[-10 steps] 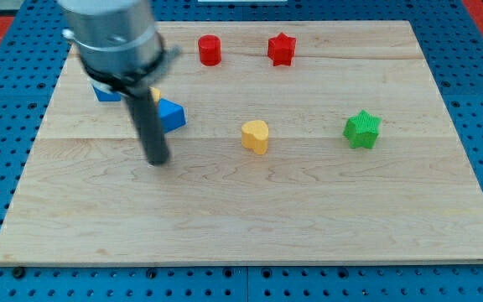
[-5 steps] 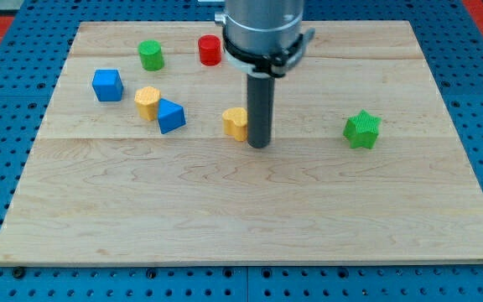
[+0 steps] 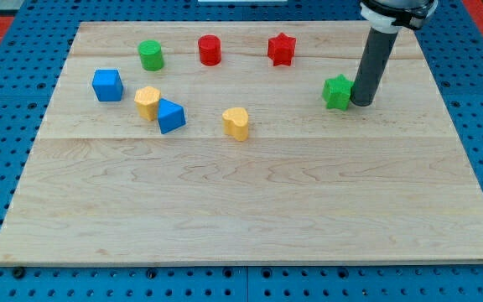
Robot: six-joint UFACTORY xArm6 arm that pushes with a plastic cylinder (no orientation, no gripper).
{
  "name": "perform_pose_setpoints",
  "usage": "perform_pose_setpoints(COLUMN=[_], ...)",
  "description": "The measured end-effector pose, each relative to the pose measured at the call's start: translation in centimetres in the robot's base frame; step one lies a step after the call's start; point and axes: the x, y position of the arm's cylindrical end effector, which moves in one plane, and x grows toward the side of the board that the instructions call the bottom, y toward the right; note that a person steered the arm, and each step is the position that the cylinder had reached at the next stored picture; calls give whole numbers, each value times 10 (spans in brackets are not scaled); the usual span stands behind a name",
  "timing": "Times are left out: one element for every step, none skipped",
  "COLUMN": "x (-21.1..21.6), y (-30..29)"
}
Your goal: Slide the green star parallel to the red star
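Right now my tip [image 3: 361,102] touches the green star [image 3: 337,92]; red star [image 3: 282,49] beyond, no jaws

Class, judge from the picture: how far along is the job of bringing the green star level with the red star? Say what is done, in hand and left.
Done: my tip has reached the green star and sits against its right side. In hand: the push itself; the green star lies below and to the view's right of the red star. Left: sliding it further toward the view's top until it lines up with the red star.
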Motion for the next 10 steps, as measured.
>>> perform_pose_setpoints(x=[0,0,0,0,-3,-16,-38,-59,-75,-90], y=[14,14,15,24,41,55,30,9,-17,-47])
